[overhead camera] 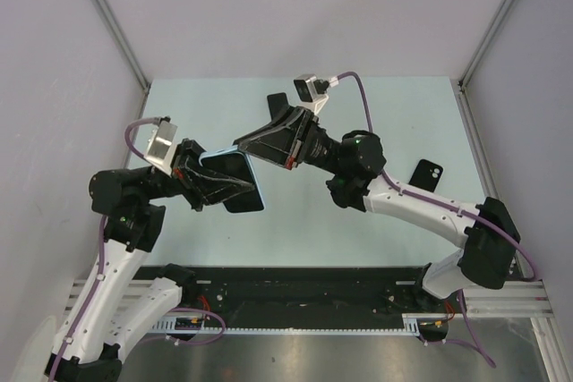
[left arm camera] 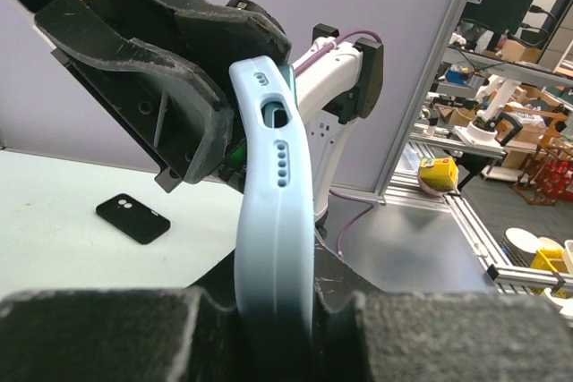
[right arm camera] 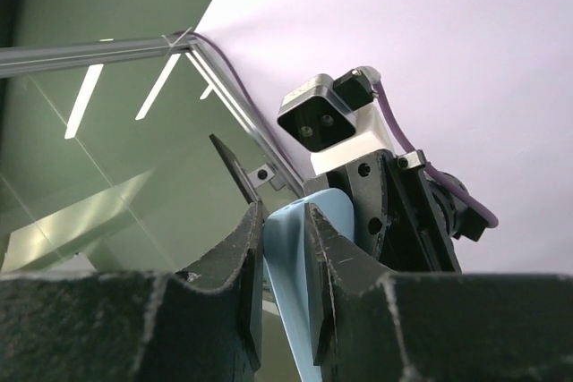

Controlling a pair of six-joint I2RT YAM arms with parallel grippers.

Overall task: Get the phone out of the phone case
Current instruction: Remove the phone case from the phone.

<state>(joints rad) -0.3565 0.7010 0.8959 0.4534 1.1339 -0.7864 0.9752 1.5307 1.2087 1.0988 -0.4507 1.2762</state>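
you had two hands, the left hand [overhead camera: 235,183] and the right hand [overhead camera: 249,146], one pale blue phone case [overhead camera: 222,158], one dark phone [overhead camera: 247,194], one black slab [overhead camera: 428,174] and one desk [overhead camera: 206,105].

Robotics lab: aluminium frame [left arm camera: 428,87], cluttered benches [left arm camera: 501,64]

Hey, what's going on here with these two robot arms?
Both arms hold a light blue rubbery phone case up above the pale table. The left gripper clamps one long side, the right gripper pinches a corner. The dark phone looks not yet out of it. A small flat black item lies apart on the table.
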